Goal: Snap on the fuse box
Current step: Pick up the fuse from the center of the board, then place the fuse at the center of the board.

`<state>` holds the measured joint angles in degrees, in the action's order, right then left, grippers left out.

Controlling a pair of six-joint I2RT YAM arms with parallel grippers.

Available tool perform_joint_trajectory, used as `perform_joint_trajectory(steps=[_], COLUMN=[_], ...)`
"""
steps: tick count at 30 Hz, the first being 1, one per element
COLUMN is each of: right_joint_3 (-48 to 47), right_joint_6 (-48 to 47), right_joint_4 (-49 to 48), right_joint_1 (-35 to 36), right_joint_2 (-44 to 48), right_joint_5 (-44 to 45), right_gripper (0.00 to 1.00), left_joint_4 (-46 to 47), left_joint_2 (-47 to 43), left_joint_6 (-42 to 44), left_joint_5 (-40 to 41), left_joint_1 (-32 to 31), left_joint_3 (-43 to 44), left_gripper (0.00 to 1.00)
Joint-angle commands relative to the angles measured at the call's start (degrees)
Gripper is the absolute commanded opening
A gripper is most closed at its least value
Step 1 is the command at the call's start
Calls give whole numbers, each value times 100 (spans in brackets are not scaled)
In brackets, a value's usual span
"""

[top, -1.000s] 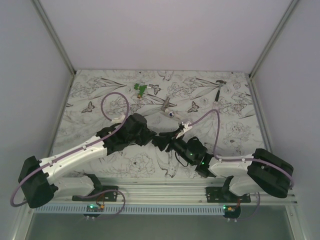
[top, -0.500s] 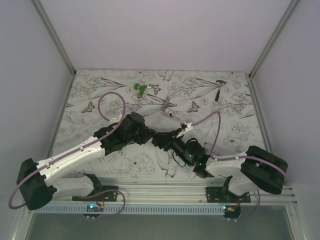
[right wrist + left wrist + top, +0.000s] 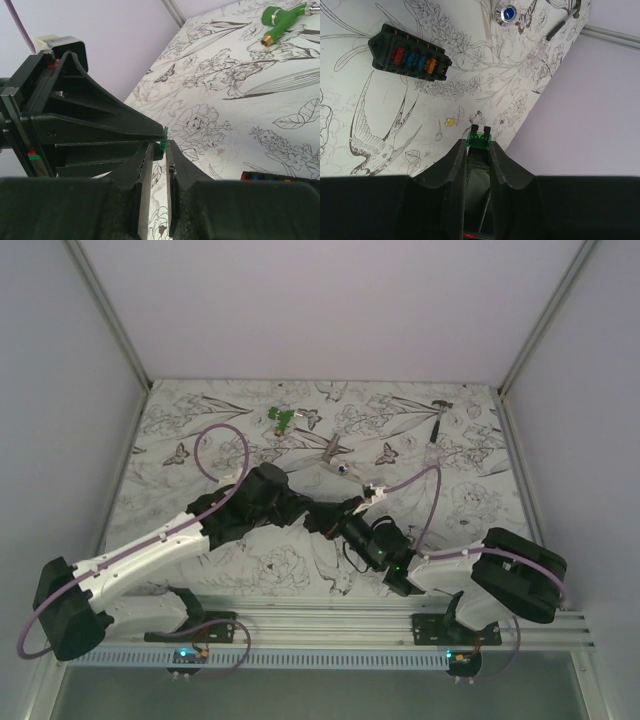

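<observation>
The fuse box (image 3: 410, 57), black with red, blue and orange fuses in its face, lies on the flowered table at the upper left of the left wrist view. Its edge (image 3: 270, 176) shows low right in the right wrist view. My left gripper (image 3: 480, 142) is shut on a small green fuse (image 3: 480, 139), held above the table. My right gripper (image 3: 159, 145) meets it tip to tip, jaws narrowly apart with the green fuse (image 3: 163, 140) between them, against the right finger. In the top view both grippers (image 3: 315, 515) meet mid-table and hide the fuse box.
A tiny yellow fuse (image 3: 449, 122) lies loose on the table below the box. A silver knob with a blue centre (image 3: 508, 12) and a grey tool (image 3: 563, 22) lie farther off. A green spray nozzle (image 3: 282, 15) and a small hammer (image 3: 438, 418) sit toward the back.
My right arm has barely moved, its fingertips still at the left gripper's tips, and its jaws have narrowed a lot. The left gripper keeps its hold on the green fuse.
</observation>
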<state>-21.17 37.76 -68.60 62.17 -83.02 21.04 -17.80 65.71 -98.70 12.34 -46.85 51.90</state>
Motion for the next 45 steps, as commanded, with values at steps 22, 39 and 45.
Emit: perform_joint_trajectory(steps=[22, 39, 45], right_joint_3=[-524, -1518, -2357], right_joint_6=[-759, -1326, -1732], right_joint_4=[3267, 7635, 7643], right_joint_1=[-563, -2871, -3780], right_joint_2=[939, 1726, 1037], right_joint_5=[-338, -863, -882], right_gripper=[0, 19, 38], left_joint_4=[-6, -147, -245], left_joint_2=[-352, 360, 409], left_joint_6=[889, 3452, 4139], left_joint_5=[-650, -1719, -1701], left_joint_1=[491, 1711, 2022], left_joint_3=[-370, -462, -458], left_gripper=[50, 69, 82])
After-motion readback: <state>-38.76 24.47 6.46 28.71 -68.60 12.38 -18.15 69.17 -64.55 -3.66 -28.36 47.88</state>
